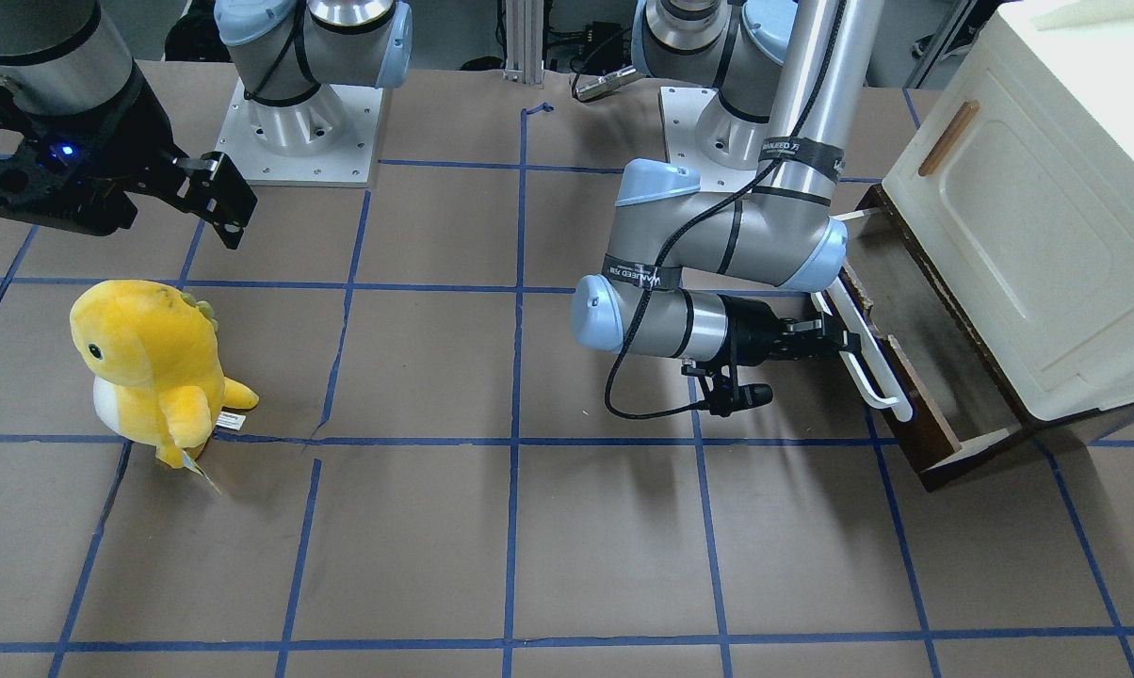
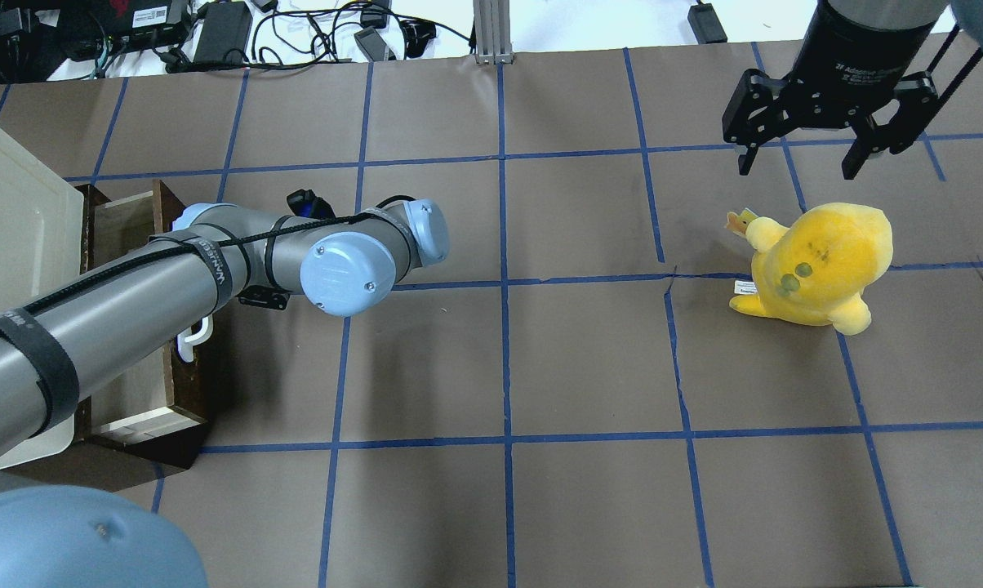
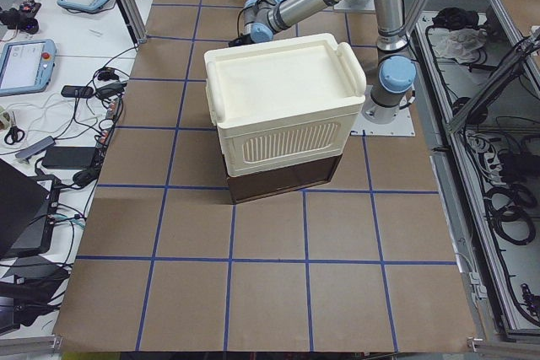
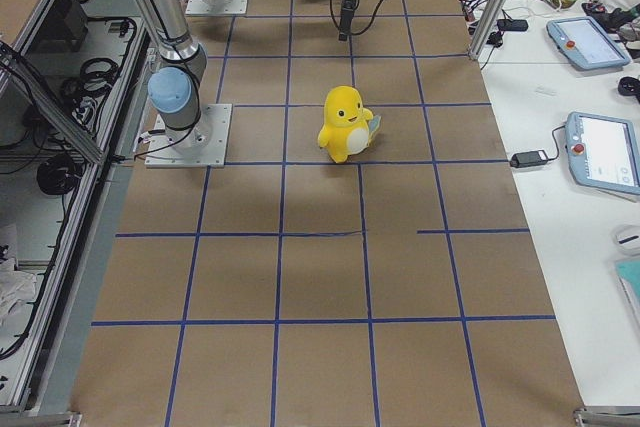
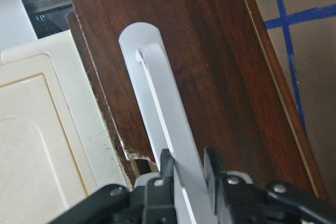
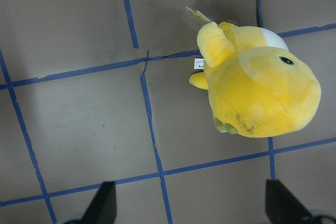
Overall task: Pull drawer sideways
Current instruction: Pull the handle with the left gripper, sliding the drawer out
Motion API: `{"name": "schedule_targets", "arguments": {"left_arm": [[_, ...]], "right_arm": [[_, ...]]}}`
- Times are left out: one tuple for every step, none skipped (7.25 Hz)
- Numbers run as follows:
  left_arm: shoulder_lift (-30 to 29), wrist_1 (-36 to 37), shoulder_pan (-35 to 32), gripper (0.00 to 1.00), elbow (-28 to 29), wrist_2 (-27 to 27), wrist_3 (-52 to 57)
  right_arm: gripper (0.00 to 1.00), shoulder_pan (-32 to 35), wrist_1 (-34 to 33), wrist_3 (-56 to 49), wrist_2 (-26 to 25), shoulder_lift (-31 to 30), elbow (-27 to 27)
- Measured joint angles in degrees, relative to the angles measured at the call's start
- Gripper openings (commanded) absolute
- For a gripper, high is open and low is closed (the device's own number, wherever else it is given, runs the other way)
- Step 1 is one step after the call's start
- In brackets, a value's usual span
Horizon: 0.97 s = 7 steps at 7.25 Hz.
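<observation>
As the left claw (image 5: pixel 186 157) clenches the white handle (image 5: pixel 157 98) of the part-open drawer (image 1: pixel 930 435), letting go of it seems next; the right claw (image 2: pixel 795 167) hangs released.

Brown table (image 2: pixel 589 359) gridded with blue tape (image 2: pixel 504 327), white side bench (image 4: pixel 560 207) with tablets (image 4: pixel 603 152), cables (image 2: pixel 312 37), aluminium posts (image 2: pixel 491 28)

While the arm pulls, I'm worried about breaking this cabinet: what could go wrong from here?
1. The left end effector pinches the smooth white bar handle with only its fingertips, so it may slip off under load.
2. No clamp shows on the cream cabinet, so it might slide along instead of the drawer coming out.
3. A chip already marks the drawer's front edge, and a skewed pull could bind there.
</observation>
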Motion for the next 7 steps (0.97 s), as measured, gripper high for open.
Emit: {"name": "schedule_targets", "arguments": {"left_arm": [[-0.02, 0.00, -0.52, 0.27, 0.11, -0.10, 0.01], [-0.02, 0.00, -0.95, 0.27, 0.26, -0.26, 0.01], [-0.06, -0.02, -1.49, 0.27, 0.45, -0.36, 0.12], [-0.22, -0.06, -2.00, 0.27, 0.82, -0.55, 0.31], [-0.52, -0.06, -2.46, 0.27, 1.19, -0.73, 0.37], [-0.85, -0.03, -3.04, 0.27, 1.54, -0.77, 0.40], [-1.10, -0.01, -3.52, 0.27, 1.84, -0.77, 0.43]], "right_arm": [[1.00, 0.00, -0.01, 0.00, 0.00, 0.00, 0.00], [1.00, -0.01, -0.01, 0.00, 0.00, 0.00, 0.00], [1.00, 0.00, -0.01, 0.00, 0.00, 0.00, 0.00], [1.00, 0.00, -0.01, 0.00, 0.00, 0.00, 0.00], [1.00, -0.01, -0.01, 0.00, 0.00, 0.00, 0.00], [1.00, 0.00, -0.01, 0.00, 0.00, 0.00, 0.00], [1.00, 0.01, 0.01, 0.00, 0.00, 0.00, 0.00]]}}
